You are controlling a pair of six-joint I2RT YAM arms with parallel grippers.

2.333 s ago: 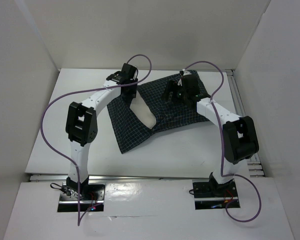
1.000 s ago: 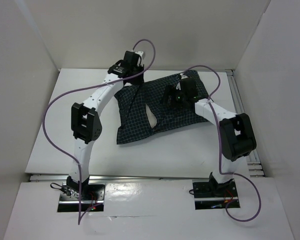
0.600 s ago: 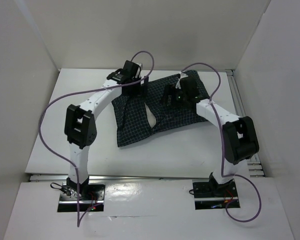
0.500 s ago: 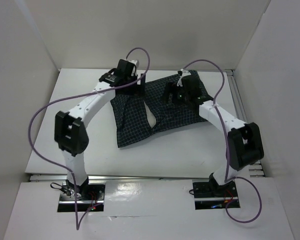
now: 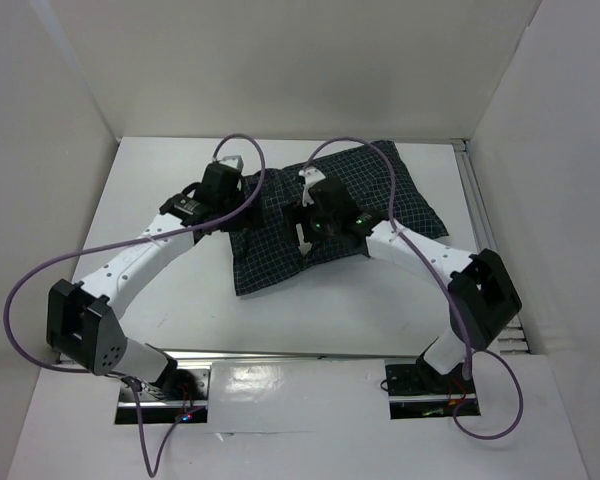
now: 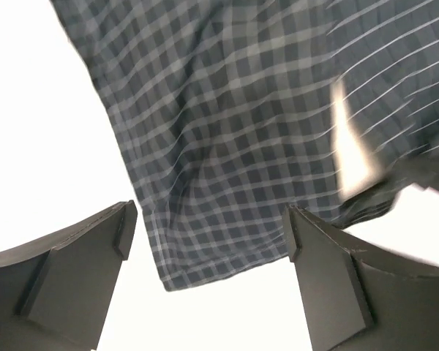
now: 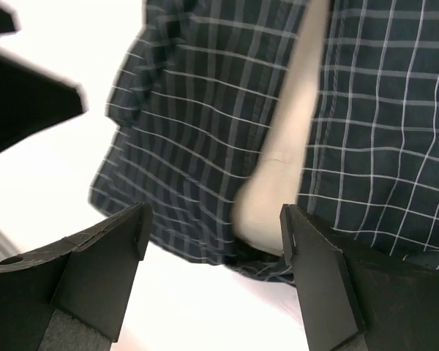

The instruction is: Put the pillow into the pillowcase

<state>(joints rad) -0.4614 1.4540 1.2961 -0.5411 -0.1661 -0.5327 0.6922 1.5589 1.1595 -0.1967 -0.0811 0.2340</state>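
The dark navy checked pillowcase (image 5: 370,205) lies plump on the white table, with the cream pillow almost wholly inside it. A cream strip of the pillow (image 7: 289,146) shows at the case's opening in the right wrist view. It shows as a thin sliver in the left wrist view (image 6: 347,146). My left gripper (image 5: 230,205) hangs open and empty over the case's left part (image 6: 219,131), its jaws (image 6: 211,234) wide apart. My right gripper (image 5: 315,225) is open and empty just above the opening, with its jaws (image 7: 214,234) spanning the cream strip.
White walls enclose the table (image 5: 160,180) at the back, left and right. A slotted rail (image 5: 475,190) runs along the right edge. Purple cables loop over both arms. The case's near left corner (image 5: 240,290) lies flat on the table.
Both grippers have drawn back from the far part of the case toward me. The case now looks fuller and reaches further right. The cream gap has shrunk to a sliver.
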